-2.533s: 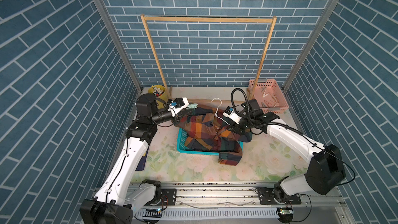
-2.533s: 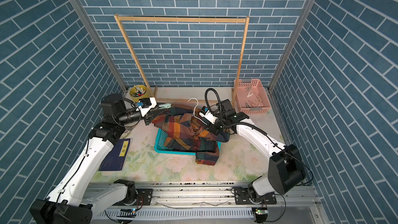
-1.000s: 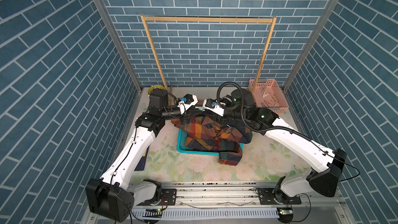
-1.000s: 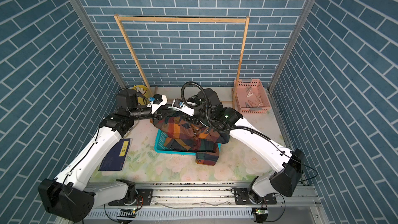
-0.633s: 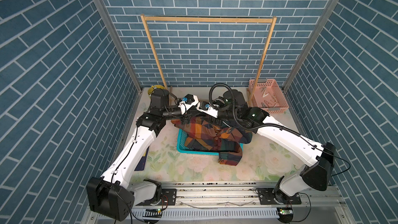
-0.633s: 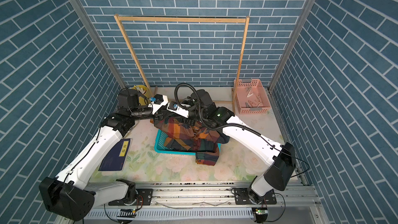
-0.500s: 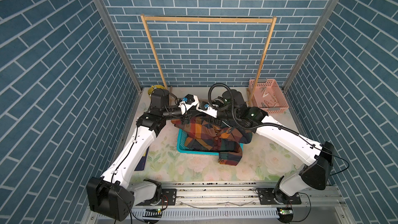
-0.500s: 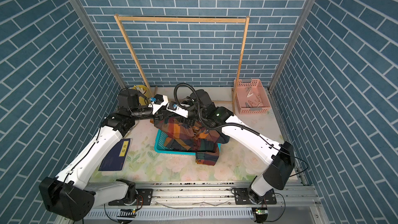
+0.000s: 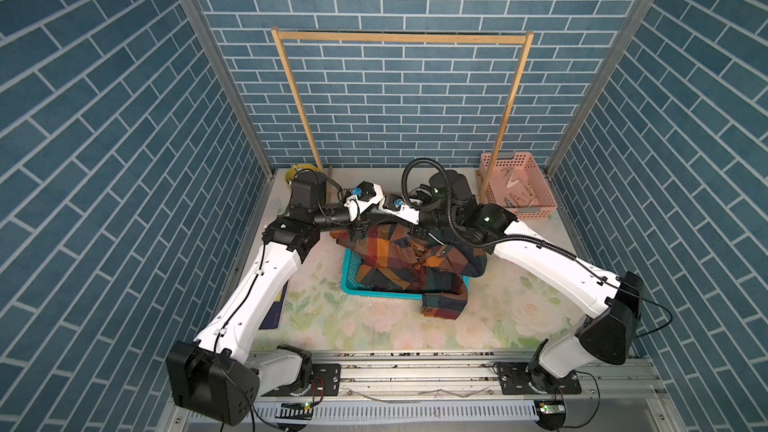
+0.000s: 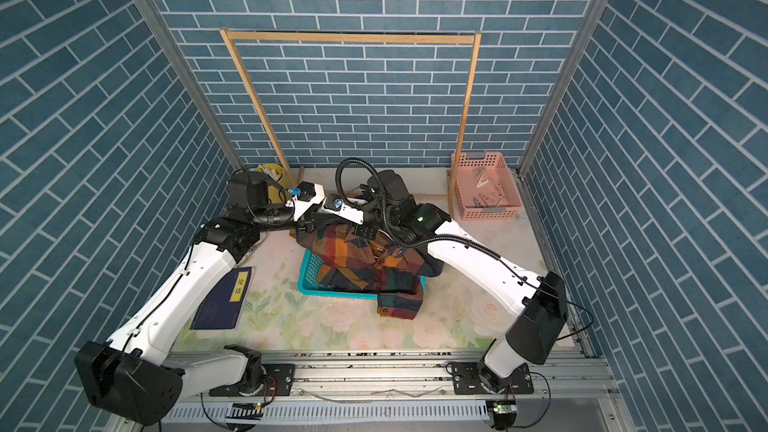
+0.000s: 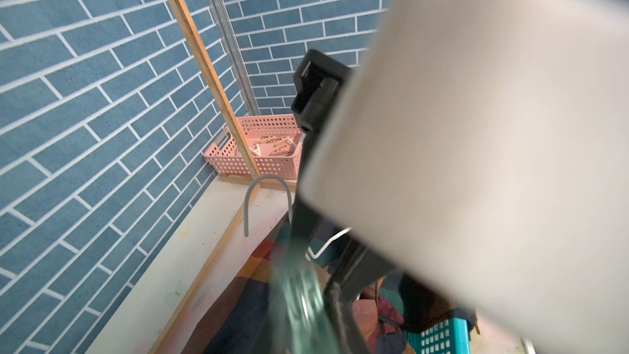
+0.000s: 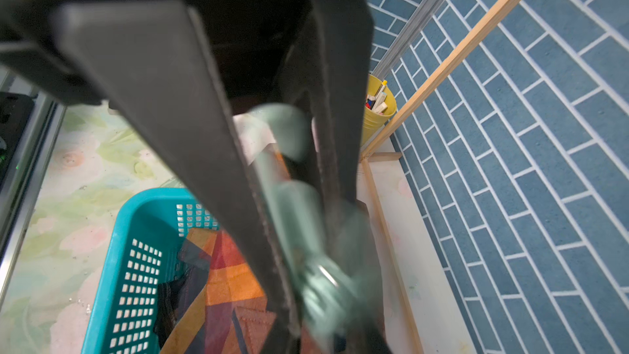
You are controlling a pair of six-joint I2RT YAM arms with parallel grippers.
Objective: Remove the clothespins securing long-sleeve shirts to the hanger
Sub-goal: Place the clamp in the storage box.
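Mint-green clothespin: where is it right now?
In the right wrist view the mint-green clothespin sits pinched in the right gripper, above the plaid shirt near the teal basket's back left corner.

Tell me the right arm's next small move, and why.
Probably open the right gripper, leaving the mint-green clothespin to the left one: the right fingers are shut on both sides of the clip, whose far end looks to be held in the left gripper.

On the floral bench (image 9: 365, 326), a teal basket (image 9: 348, 272) is seated centrally; a pink basket (image 9: 540, 211) and a yellow cup (image 12: 372, 124) are placed at the rear corners, and a blue book (image 10: 220, 305) at the left.
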